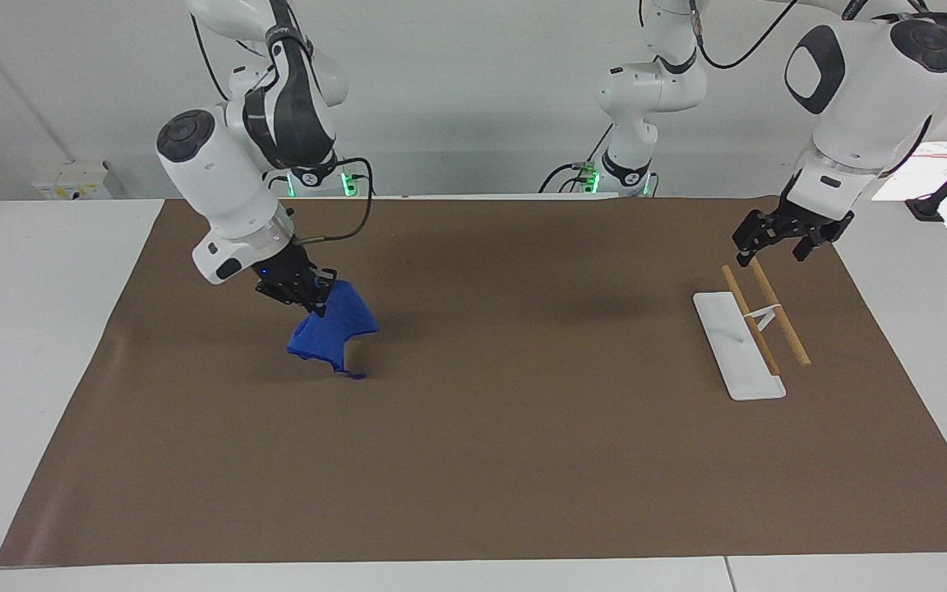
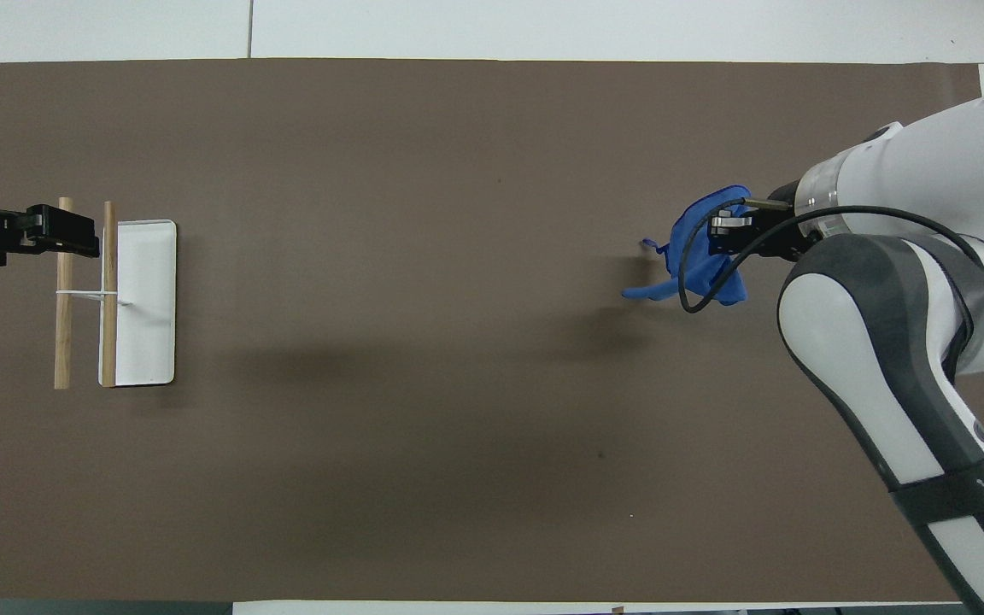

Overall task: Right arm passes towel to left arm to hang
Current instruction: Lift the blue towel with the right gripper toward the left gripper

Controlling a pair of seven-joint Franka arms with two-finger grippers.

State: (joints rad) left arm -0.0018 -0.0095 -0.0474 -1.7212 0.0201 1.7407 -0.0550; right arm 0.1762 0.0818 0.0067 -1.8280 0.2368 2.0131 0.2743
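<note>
Right arm has the towel pinched and hanging over the mat

You see a flat brown mat (image 1: 473, 460) covering the table; on it, at the left arm's end, sits a smooth white oblong rack base (image 1: 738, 345) carrying two round wooden rods (image 1: 779, 311). The right gripper (image 1: 309, 300) is clamped on the soft blue towel (image 1: 334, 329), which droops crumpled with its loop touching the mat. Your left gripper (image 1: 778, 242) waits over the rods, fingers spread wide and holding nothing

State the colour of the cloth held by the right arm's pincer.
Bright blue. The towel hangs from the right pincer, clearest in the facing view.
</note>
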